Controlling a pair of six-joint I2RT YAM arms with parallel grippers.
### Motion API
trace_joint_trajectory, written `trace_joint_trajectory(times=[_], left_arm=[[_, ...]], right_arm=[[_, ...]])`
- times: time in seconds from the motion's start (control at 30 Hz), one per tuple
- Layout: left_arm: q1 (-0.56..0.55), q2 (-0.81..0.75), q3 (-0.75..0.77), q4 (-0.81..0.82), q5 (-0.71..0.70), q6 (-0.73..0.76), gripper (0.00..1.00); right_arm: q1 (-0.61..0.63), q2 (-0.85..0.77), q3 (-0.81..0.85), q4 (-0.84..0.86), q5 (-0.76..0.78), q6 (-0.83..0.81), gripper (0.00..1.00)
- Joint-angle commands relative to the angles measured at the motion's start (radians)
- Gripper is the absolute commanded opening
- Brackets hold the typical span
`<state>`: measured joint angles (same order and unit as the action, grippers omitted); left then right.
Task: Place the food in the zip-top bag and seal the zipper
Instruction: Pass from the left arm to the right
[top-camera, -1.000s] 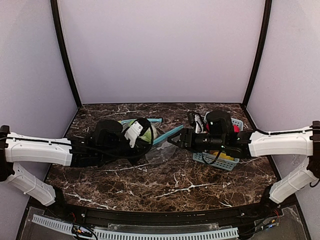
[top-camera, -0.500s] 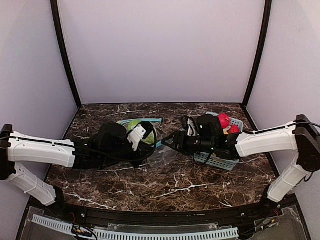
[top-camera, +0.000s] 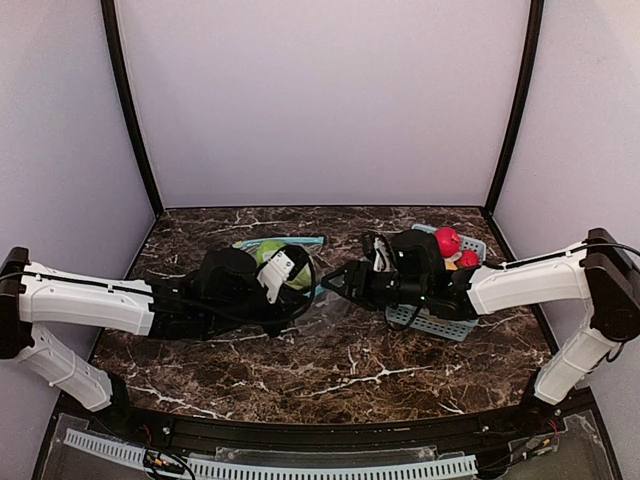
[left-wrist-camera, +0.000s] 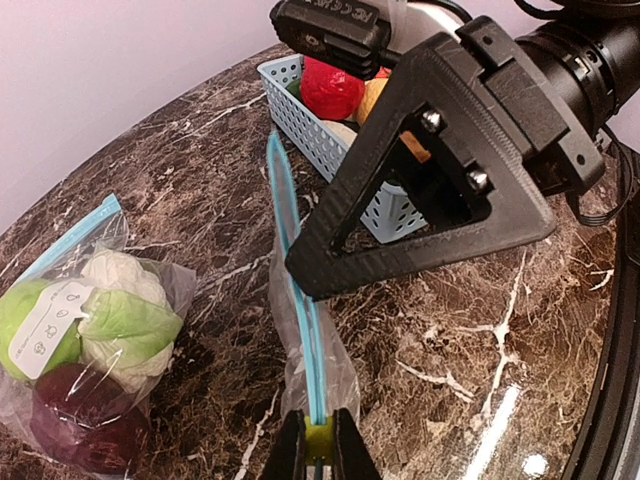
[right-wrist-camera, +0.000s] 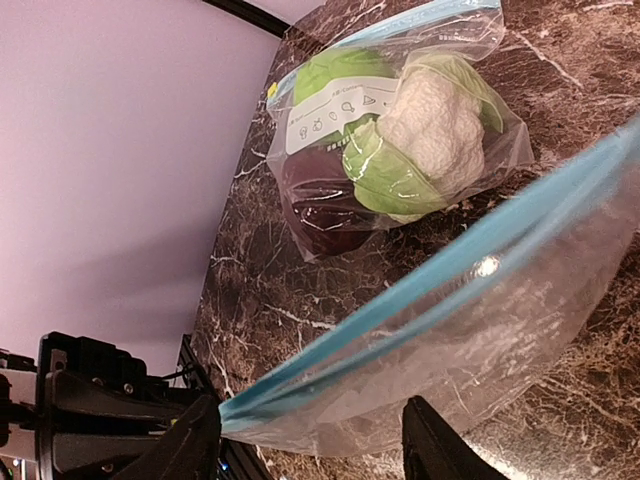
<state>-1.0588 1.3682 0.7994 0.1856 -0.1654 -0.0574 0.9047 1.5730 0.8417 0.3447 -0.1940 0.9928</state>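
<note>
An empty zip-top bag (left-wrist-camera: 322, 372) hangs above the marble, its blue zipper (left-wrist-camera: 290, 250) running away from my left gripper (left-wrist-camera: 318, 448). That gripper is shut on the yellow-green slider at the zipper's near end. My right gripper (right-wrist-camera: 310, 412) stands open astride the same bag's zipper edge (right-wrist-camera: 440, 262), hovering above it in the left wrist view (left-wrist-camera: 420, 200). A second, filled bag (right-wrist-camera: 400, 130) holds food: a white cauliflower (right-wrist-camera: 432, 122), a green apple (left-wrist-camera: 30, 320) and a dark red piece (left-wrist-camera: 75, 420). More food, including a red apple (top-camera: 447, 241), sits in the basket.
The light-blue slotted basket (top-camera: 440, 322) stands at the right under the right arm, close behind the empty bag. The filled bag (top-camera: 272, 252) lies at the back left beside the left wrist. Purple walls enclose the table on three sides.
The right arm has swung left and brought its gripper over the empty bag's zipper, uncovering the red apple in the basket; its jaws have narrowed a little. The left gripper keeps its hold.
</note>
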Motion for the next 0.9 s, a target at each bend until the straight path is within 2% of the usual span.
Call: trace_joint_trajectory(times=[0.0, 0.13, 0.87], left_arm=[[-0.007, 0.022, 0.002, -0.015, -0.011, -0.013, 0.01], [-0.009, 0.027, 0.003, -0.014, -0.001, -0.017, 0.01], [-0.011, 0.028, -0.002, -0.009, 0.004, -0.021, 0.01]], right_arm=[[0.008, -0.032, -0.006, 0.06, 0.012, 0.004, 0.64], [0.008, -0.045, -0.003, 0.031, 0.034, 0.0, 0.65], [0.002, 0.054, 0.027, -0.015, 0.071, 0.062, 0.54]])
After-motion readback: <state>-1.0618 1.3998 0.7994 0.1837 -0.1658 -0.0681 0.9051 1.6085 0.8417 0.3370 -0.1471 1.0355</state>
